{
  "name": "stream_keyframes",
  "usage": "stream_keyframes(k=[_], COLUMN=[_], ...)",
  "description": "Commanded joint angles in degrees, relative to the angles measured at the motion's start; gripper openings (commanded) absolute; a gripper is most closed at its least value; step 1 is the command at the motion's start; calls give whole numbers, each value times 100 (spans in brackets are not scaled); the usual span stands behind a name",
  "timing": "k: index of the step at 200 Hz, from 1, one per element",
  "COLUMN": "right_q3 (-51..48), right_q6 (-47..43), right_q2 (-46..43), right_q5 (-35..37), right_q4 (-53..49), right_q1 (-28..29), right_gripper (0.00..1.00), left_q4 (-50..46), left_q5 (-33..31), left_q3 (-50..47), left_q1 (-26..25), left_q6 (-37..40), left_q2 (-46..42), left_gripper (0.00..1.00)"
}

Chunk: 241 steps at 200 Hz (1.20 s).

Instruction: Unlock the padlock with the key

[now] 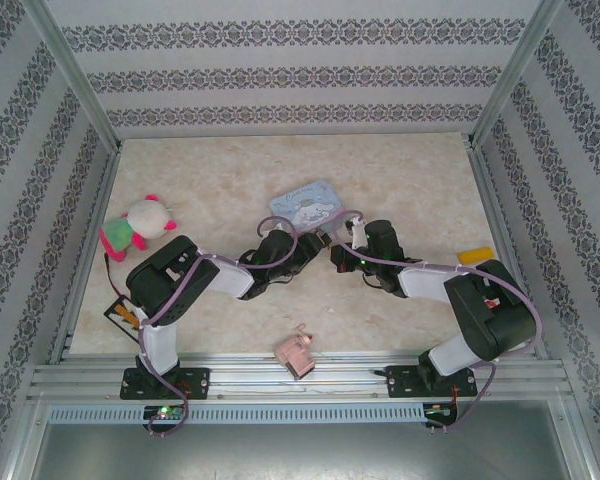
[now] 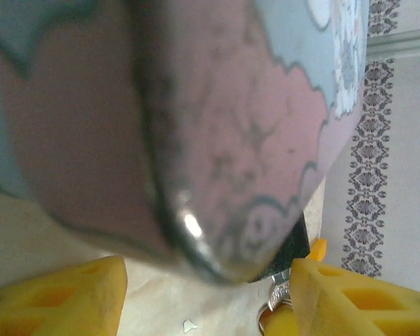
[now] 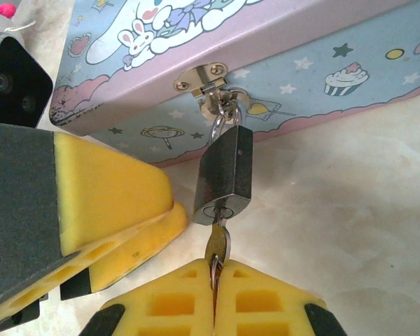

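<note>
There are 1 tiny padlock [image 3: 224,171] with a dark square metal body and a thin silvery U-shaped shackle [image 3: 227,119], 1 small silvery key [image 3: 217,245], 1 pale blue and pink cartoon tin [image 3: 322,49] and 2 grippers with yellow fingers. The padlock hangs by its shackle from the hasp [image 3: 199,75] on the tin's front wall, and the key sits in its keyhole. The right gripper [image 3: 214,276] is clenched on the key's head, while the left gripper [image 2: 208,280] has its fingers spread apart at the tin's corner, just beside the padlock.
</note>
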Motion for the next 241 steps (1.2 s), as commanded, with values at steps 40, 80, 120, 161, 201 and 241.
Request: stream_keyframes(k=[40,80,120,161,201,241], right_q3=[121,248,327,318,300,279], right_q6=[335,451,614,739,853,891], right_q2=[211,303,424,524,515,549], right_q5=[-198,-366,-505,-648,-718,-719], right_q4=[474,485,604,773,853,892], right_q1=[-65,-98,-138,-203,-221,-221], right_gripper=[0,0,0,0,0,0], left_q4=[785,786,818,693,787,1020], left_q5=[-578,-903,-809,-742,-626,-587], left_q3=[80,106,261,460,575,629], left_q1=[30,30,29,38,45,47], left_q6=[-76,74,55,172,150,73], left_q2=[263,252,441,577,753,892], left_gripper=[55,52,60,68,56,44])
